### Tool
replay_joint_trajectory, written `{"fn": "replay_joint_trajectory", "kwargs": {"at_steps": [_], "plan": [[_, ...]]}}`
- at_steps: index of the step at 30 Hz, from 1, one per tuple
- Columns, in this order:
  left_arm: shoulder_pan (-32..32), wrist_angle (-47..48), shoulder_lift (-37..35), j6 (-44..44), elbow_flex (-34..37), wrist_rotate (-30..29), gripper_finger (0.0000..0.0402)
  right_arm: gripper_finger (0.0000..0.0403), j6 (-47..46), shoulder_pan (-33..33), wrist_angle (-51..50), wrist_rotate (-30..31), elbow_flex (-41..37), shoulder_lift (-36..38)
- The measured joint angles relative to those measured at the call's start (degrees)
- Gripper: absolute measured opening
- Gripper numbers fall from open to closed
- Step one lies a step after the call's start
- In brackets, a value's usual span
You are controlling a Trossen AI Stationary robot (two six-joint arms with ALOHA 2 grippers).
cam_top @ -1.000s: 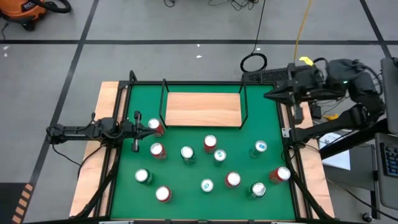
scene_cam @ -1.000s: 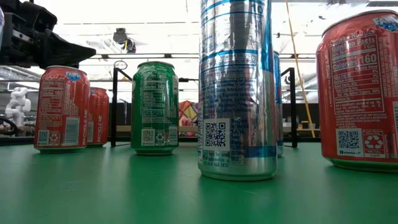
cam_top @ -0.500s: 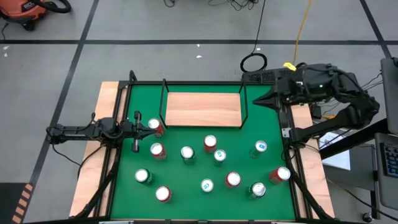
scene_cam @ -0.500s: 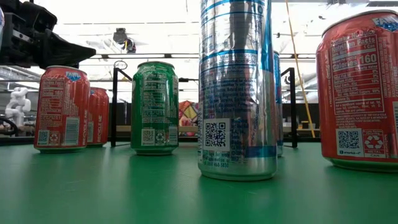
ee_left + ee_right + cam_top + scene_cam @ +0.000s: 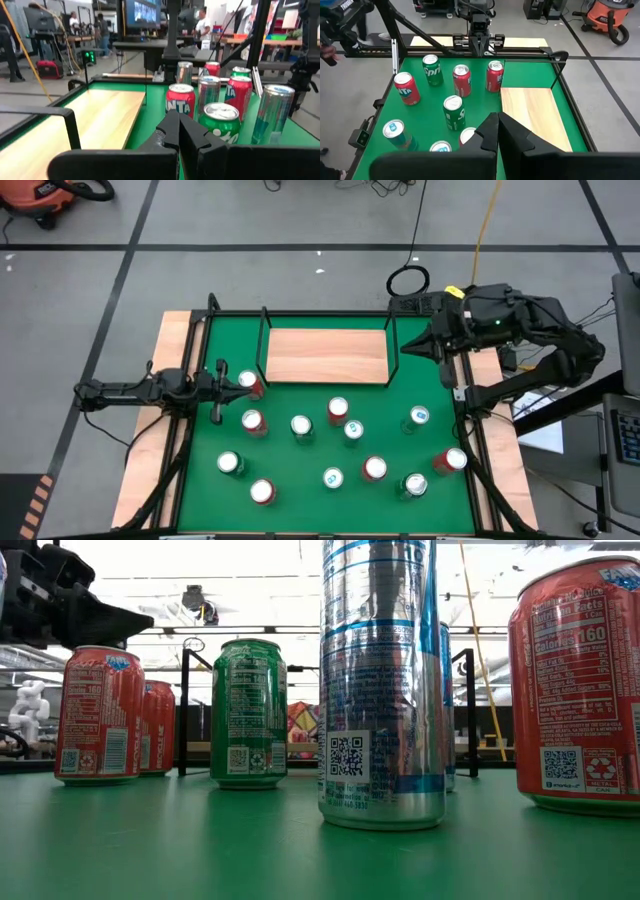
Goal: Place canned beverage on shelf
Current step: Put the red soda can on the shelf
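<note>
The shelf (image 5: 327, 356) sits bare at the far middle of the green mat (image 5: 200, 430), so no can has been placed on it; a dozen or so cans (image 5: 337, 411) stand loose on the nearer part, apart enough to be picked singly. The right tool (image 5: 407, 344), pressed together and empty, hangs just beside the shelf's right rail, probably on its way toward a can. The left tool (image 5: 222, 391), also pressed together, waits at the left edge beside a red can (image 5: 249, 382). The cans are red, green and silver-blue, upright, tabs up.
</note>
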State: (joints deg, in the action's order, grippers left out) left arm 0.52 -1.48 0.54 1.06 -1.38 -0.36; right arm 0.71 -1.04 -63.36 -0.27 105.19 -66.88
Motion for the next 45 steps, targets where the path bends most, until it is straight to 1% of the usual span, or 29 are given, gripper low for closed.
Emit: {"fn": "replay_joint_trajectory", "kwargs": {"at_steps": [4, 7, 10, 13, 17, 25, 27, 29, 31, 35, 37, 39, 43, 45], "plan": [[0.02, -0.55, 0.29, 0.08, -4.3, -0.16, 0.0, 0.0, -0.02, 0.0, -0.02, 0.04, 0.0, -0.14], [0.02, 2.32, 1.97, 0.14, -8.93, -1.57, 0.0, 0.0, -0.04, 0.0, -0.38, 0.07, 0.0, -0.32], [0.0, 6.51, 4.9, 0.11, -15.33, -3.24, 0.0, 0.0, -0.46, 0.0, -0.39, 0.09, 0.0, -0.47], [0.0, 11.49, 9.34, 0.14, -22.35, -4.24, 0.0, 0.0, -0.46, 0.0, -0.37, 0.09, 0.0, -0.65], [0.0, 14.94, 16.24, 0.15, -31.56, -4.42, 0.0, 0.0, -0.68, 0.0, -0.37, 0.13, 0.0, -0.71], [0.0, 16.05, 30.31, 0.15, -49.03, -4.54, 0.0, 0.0, -5.74, 0.0, -0.37, 0.15, 0.0, -0.69], [0.02, 17.25, 33.69, 0.53, -53.95, -6.45, 0.0, 0.0, -6.89, 0.0, -0.39, 0.17, 0.0, -0.69], [0.01, 20.94, 37.24, 1.61, -59.35, -7.77, 0.0, 0.0, -7.52, 0.0, -0.37, 0.16, 0.0, -0.69], [0.0, 26.47, 40.99, 3.04, -64.9, -7.82, 0.0, 0.0, -7.56, 0.0, -0.55, -0.06, 0.0, -0.69], [0.02, 37.71, 47.89, 4.74, -75.04, -7.59, 0.0, 0.0, -9.62, 0.0, -3.27, -2.82, 0.0, -0.69], [0.0, 41.15, 50.59, 6.23, -78.35, -6.59, 0.0, 0.0, -12.49, 0.0, -4.82, -2.94, -0.02, -0.69], [0.0, 42.26, 52.44, 7.77, -80.44, -4.59, 0.0, 0.0, -14.94, 0.0, -6.81, -2.91, -0.02, -0.69], [0.02, 42.88, 54.09, 8.17, -81.12, -3.94, 0.0, 0.0, -19.33, 0.0, -9.25, -2.74, -0.02, -0.69], [-0.1, 42.9, 54.39, 9.7, -81.12, -4.78, 0.0, 0.0, -21.75, 0.0, -9.95, -2.39, -0.02, -0.69]]}}
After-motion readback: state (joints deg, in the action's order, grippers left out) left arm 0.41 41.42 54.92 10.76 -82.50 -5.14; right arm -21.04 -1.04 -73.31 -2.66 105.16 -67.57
